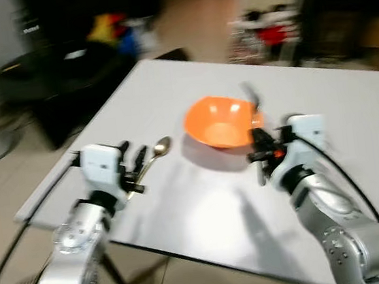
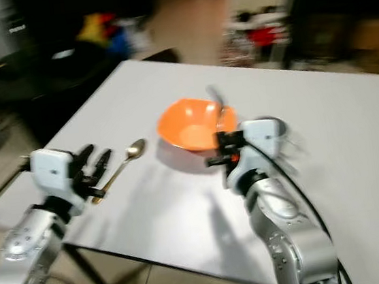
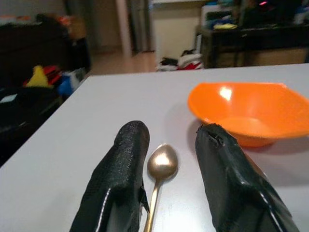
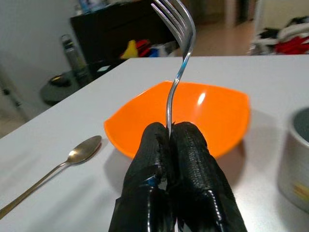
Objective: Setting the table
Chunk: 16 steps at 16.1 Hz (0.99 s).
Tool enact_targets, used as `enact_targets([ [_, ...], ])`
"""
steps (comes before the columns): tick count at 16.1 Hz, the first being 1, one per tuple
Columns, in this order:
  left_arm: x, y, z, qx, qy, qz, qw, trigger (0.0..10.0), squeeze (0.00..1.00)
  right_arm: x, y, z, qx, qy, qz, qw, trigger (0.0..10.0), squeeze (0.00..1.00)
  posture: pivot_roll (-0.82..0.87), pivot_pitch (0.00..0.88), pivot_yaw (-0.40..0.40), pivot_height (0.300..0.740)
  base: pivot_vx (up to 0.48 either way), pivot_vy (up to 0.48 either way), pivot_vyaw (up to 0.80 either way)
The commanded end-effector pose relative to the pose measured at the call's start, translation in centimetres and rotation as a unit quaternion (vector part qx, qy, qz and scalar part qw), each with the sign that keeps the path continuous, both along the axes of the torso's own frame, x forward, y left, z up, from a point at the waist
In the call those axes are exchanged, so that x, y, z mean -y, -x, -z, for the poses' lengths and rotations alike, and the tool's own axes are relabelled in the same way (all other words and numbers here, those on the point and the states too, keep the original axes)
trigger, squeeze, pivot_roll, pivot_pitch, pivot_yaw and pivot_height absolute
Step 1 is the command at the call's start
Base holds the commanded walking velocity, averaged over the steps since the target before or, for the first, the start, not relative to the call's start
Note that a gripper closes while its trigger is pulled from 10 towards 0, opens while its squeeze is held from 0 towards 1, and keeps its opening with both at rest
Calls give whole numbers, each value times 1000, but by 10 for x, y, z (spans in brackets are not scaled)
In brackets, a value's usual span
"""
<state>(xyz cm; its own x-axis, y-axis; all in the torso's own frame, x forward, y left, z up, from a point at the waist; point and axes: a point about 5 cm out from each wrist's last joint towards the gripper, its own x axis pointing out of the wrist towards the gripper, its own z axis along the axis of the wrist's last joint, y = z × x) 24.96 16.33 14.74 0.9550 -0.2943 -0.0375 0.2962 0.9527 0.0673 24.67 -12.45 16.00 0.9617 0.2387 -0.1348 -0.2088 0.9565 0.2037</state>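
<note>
An orange bowl (image 1: 220, 121) sits near the middle of the white table (image 1: 185, 225). To its left a golden spoon (image 1: 156, 151) lies flat on the table. My left gripper (image 3: 171, 135) is open, held well above the table, with the spoon lying lower down. My right gripper (image 4: 169, 130) hovers at the bowl's right side, shut on the handle of a silver fork (image 4: 178, 58). The fork stands upright with its tines up.
A grey metal cup (image 4: 295, 159) stands on the table just right of my right gripper. The table's near edge (image 1: 189, 255) runs below both arms. A black cabinet (image 1: 65, 74) and colourful clutter (image 1: 105, 28) lie beyond the table's left side.
</note>
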Motion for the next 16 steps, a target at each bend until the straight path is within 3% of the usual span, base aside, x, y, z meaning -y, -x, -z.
enact_targets([
  [1,5,1,-3,5,5,14,1000,10000,0,6,-1,-3,10,0,9,1000,10000,0,144,0,31,727,0,405,0],
  [4,5,-1,-3,5,0,17,1000,10000,0,5,-1,-4,12,-1,11,1000,10000,0,146,0,37,727,0,405,0],
  [6,6,0,-4,9,-17,23,1000,10000,0,7,0,-4,14,-2,16,1000,10000,0,141,0,44,727,0,0,0],
  [9,9,0,-4,8,-10,25,1000,10000,0,11,0,-6,8,-5,12,1000,10000,0,136,0,51,727,0,-480,0],
  [12,9,-1,-5,5,-10,32,999,10000,0,4,5,-2,-42,-22,-37,998,10000,0,143,0,50,727,0,0,0],
  [14,11,3,-4,-3,-12,60,998,10000,0,5,9,8,-94,13,-36,995,10000,0,142,0,52,727,0,0,0],
  [16,13,7,-3,-13,-14,91,996,10000,0,7,10,15,-119,12,-26,993,10000,0,141,0,54,727,0,0,0],
])
